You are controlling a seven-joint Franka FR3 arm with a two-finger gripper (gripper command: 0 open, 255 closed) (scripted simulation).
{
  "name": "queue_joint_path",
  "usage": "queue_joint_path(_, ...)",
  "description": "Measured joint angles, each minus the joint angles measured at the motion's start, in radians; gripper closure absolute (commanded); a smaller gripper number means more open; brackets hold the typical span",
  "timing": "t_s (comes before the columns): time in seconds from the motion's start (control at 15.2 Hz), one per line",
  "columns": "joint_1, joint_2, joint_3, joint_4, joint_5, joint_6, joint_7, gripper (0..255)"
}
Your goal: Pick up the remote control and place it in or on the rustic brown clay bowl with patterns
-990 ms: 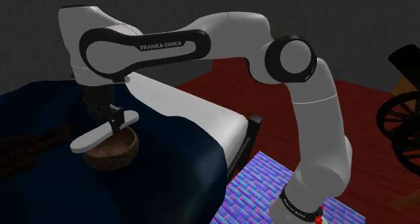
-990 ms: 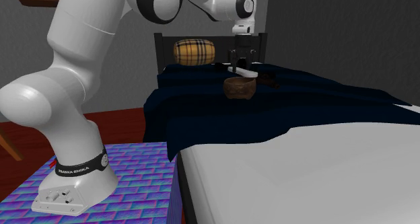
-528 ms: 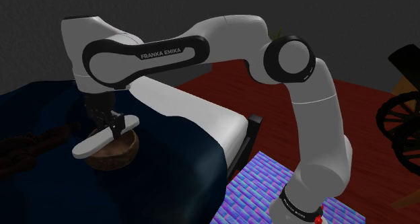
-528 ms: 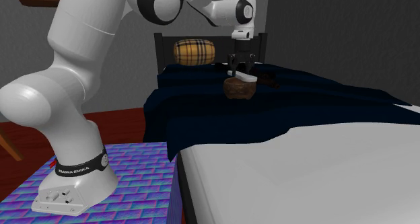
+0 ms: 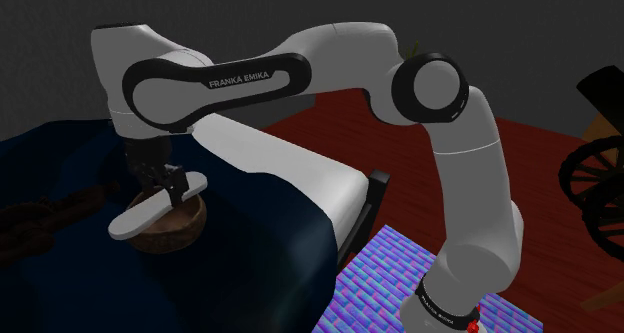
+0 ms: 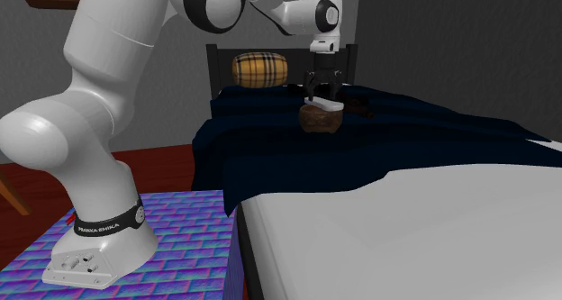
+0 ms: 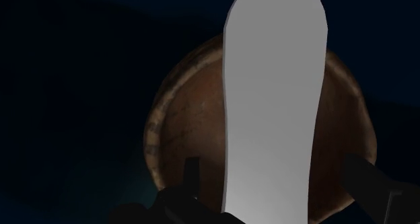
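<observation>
I see the flat white oblong remote control (image 7: pixel 272 101) lying across the brown patterned clay bowl (image 7: pixel 176 125), directly beneath my black gripper (image 7: pixel 272 167), whose fingers stand wide, touching nothing.

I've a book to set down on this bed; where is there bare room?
Free: the wide navy blanket between the bowl and the white sheet, and the sheet itself. Crowded: at the bowl, where the remote lies across its rim under the open gripper, with a dark object beside it and the plaid pillow nearby.
</observation>
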Motion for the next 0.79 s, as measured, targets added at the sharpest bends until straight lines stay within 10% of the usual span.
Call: queue_joint_path(0.79,0.027,-0.009,0.007,0.122,0.013,-0.121,-0.018,0)
